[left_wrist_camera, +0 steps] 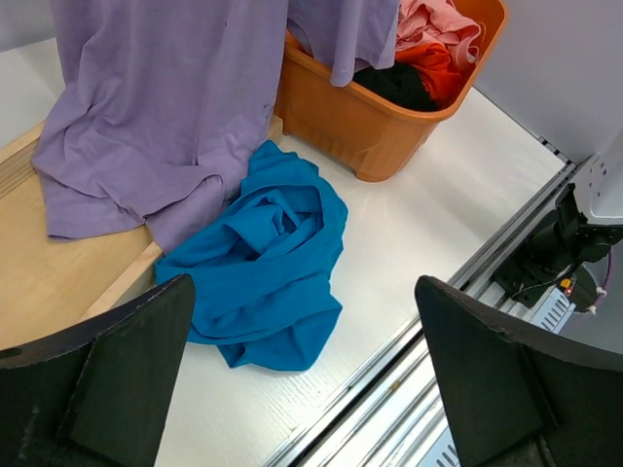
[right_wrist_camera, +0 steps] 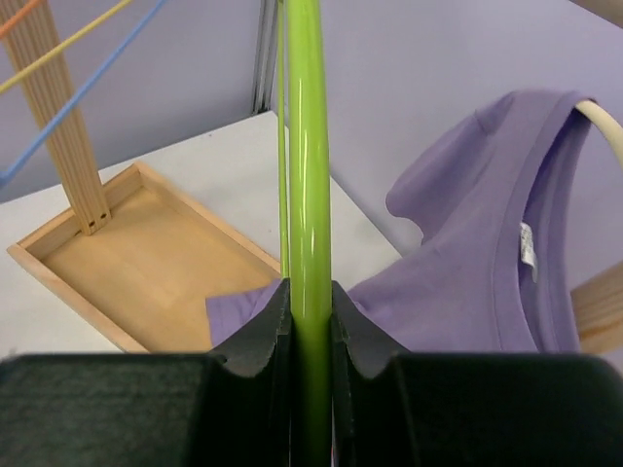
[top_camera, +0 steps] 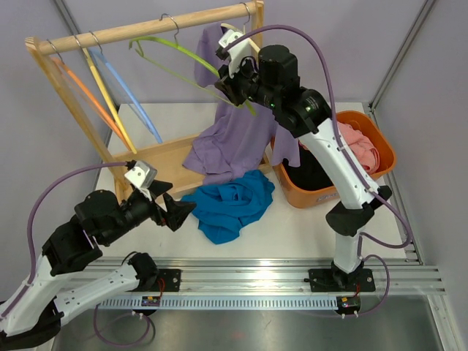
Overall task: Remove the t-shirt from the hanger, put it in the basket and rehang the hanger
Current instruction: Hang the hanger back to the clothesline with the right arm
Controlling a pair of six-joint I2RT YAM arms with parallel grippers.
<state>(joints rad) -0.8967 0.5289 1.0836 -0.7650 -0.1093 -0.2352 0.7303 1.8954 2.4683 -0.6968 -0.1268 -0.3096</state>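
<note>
the right fingers [top_camera: 225, 88] are clenched on the bar of the green hanger [right_wrist_camera: 310, 146], holding it tilted up near the rack rod [top_camera: 146, 31] at 12 o'clock. the purple t-shirt [top_camera: 234, 142] hangs just beside it, its collar over a pale hanger [right_wrist_camera: 605, 126], its hem pooled on the wooden tray [top_camera: 164, 157]. the left fingers [top_camera: 181, 214] are spread wide with nothing between them, high over the counter [top_camera: 292, 227] at 8 o'clock. they point at a crumpled blue t-shirt [top_camera: 230, 205]. an orange basket [top_camera: 380, 146] of clothes sits at 3 o'clock.
</note>
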